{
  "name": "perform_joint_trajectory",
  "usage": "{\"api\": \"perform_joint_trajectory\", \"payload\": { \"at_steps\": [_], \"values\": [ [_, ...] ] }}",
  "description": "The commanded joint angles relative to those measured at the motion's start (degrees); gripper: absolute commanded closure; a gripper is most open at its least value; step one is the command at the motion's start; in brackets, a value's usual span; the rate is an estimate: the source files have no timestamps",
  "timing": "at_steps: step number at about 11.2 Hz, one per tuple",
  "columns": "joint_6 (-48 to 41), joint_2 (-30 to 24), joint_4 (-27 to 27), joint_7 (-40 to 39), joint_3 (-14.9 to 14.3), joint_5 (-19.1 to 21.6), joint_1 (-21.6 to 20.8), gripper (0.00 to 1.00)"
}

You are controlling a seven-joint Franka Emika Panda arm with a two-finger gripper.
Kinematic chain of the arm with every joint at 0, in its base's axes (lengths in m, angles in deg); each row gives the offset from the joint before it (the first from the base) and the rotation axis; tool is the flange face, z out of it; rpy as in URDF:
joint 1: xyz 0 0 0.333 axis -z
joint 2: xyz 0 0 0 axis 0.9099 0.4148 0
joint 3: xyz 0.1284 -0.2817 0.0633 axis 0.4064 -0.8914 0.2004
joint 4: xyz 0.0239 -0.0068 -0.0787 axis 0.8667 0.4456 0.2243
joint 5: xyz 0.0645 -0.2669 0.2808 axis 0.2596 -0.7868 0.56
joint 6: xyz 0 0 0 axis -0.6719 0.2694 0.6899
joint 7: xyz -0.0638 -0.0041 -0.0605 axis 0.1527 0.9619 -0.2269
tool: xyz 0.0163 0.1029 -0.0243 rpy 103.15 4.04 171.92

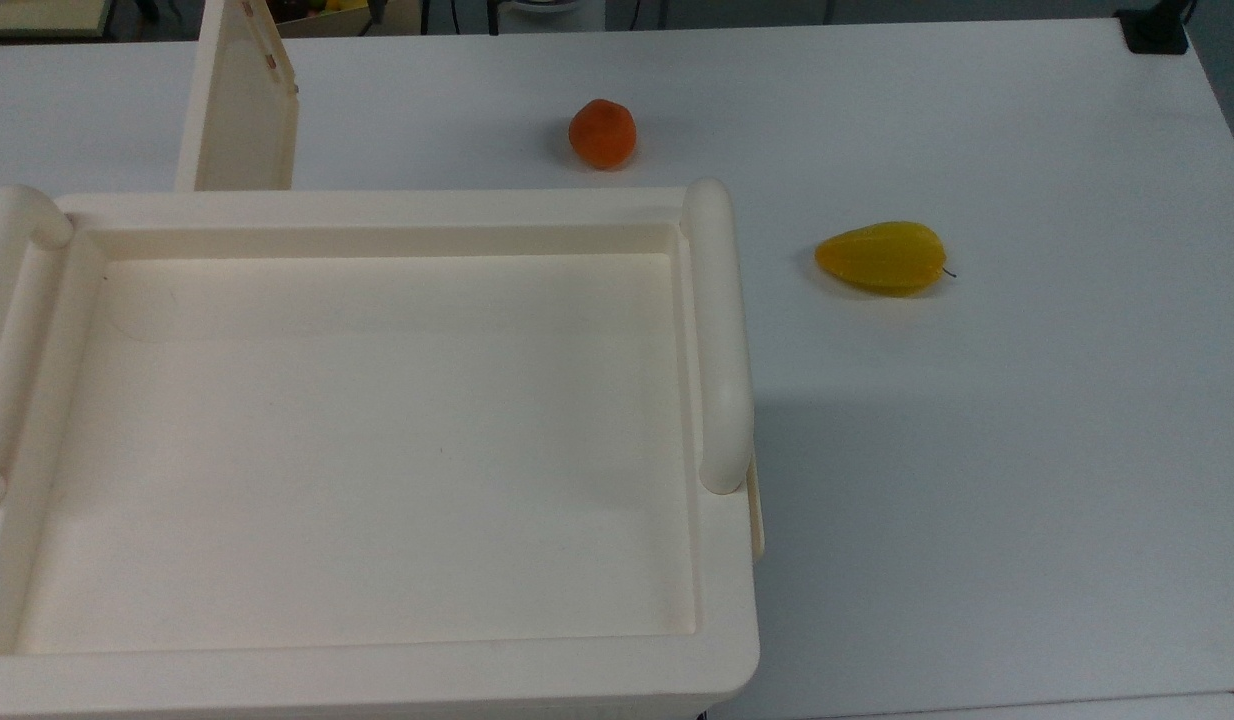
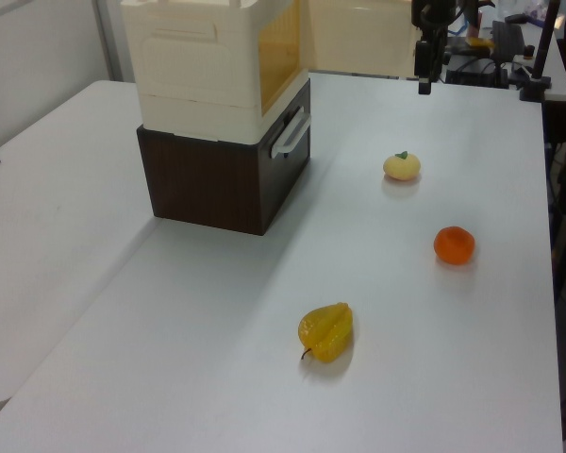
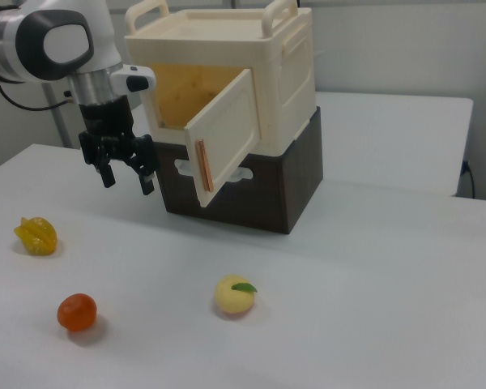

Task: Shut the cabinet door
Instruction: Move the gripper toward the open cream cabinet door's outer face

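Note:
The cream cabinet (image 3: 287, 61) stands on a dark brown base (image 3: 296, 190). Its recessed top (image 1: 377, 440) takes up much of the top view. The cabinet door (image 3: 227, 138) hangs open, swung outward at an angle and showing the amber inside; it also appears as an upright panel (image 1: 245, 110) and as a cream panel (image 2: 358, 38). My gripper (image 3: 130, 185) hangs open above the table at the right view's left of the door's free edge, apart from it, with nothing between its fingers. In the left view the gripper (image 2: 424, 83) is just past the door's right edge.
On the white table lie a yellow starfruit (image 3: 36, 235) (image 1: 882, 257), an orange (image 3: 77, 312) (image 1: 602, 133) and a pale peach-like fruit (image 3: 235, 296) (image 2: 402, 166). The base has a white drawer handle (image 2: 291, 132). Rounded bar handles (image 1: 717, 330) rise from the cabinet top.

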Motion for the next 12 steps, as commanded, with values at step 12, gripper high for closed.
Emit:
{"api": "perform_joint_trajectory", "payload": {
  "at_steps": [12],
  "values": [
    [4.41, 0.46, -0.14, -1.11, 0.52, -0.05, 0.82, 0.22]
  ]
}}
